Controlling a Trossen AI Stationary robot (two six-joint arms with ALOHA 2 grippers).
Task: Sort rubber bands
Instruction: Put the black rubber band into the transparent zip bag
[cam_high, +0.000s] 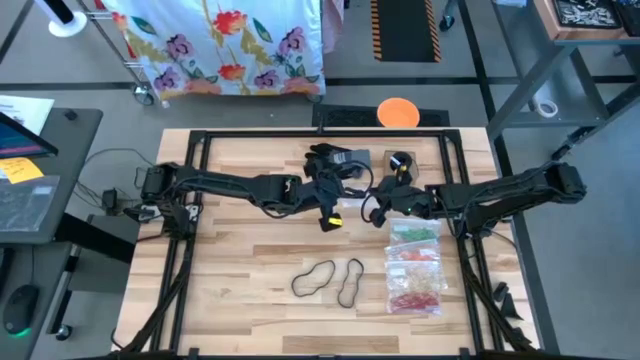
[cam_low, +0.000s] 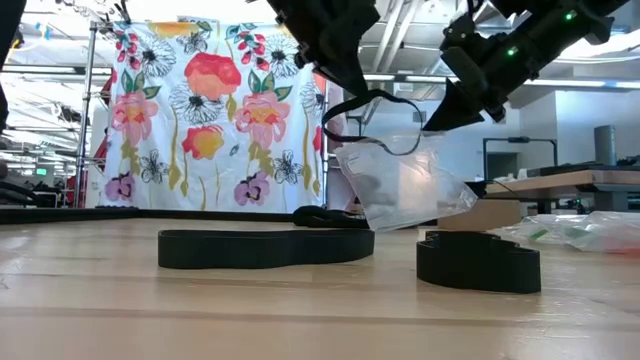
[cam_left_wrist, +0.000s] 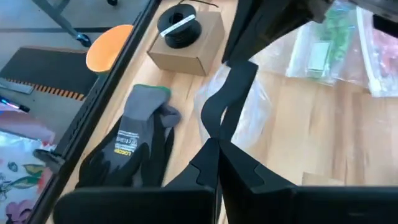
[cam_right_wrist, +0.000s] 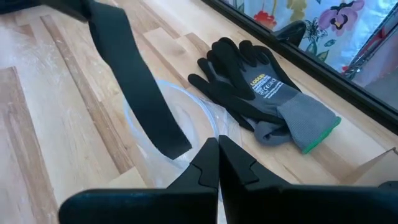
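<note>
Nearest the low cam: two wide black rubber bands lying flat on the table (cam_high: 240, 290), one long loop (cam_low: 265, 247) and one more bunched (cam_low: 478, 261); from above they're sitting side by side near the front edge, well apart from both grippers.

Left gripper (cam_left_wrist: 217, 146), fingers pressed together, is pinching a third black band (cam_left_wrist: 225, 99) and holding it up in the air over mid-table. That band is hanging right at the mouth of a clear bag (cam_low: 400, 185). Right gripper (cam_right_wrist: 217, 144), fingers likewise pressed together, is pinching the bag's edge and holding the bag off the table, just beside the left gripper.

Filled bags of small coloured bands (cam_high: 415, 265) are lying to the right of the flat bands. A black glove (cam_right_wrist: 261, 93) is lying near the table's back edge, w/ a small cardboard box (cam_left_wrist: 186, 37) beside it.
</note>
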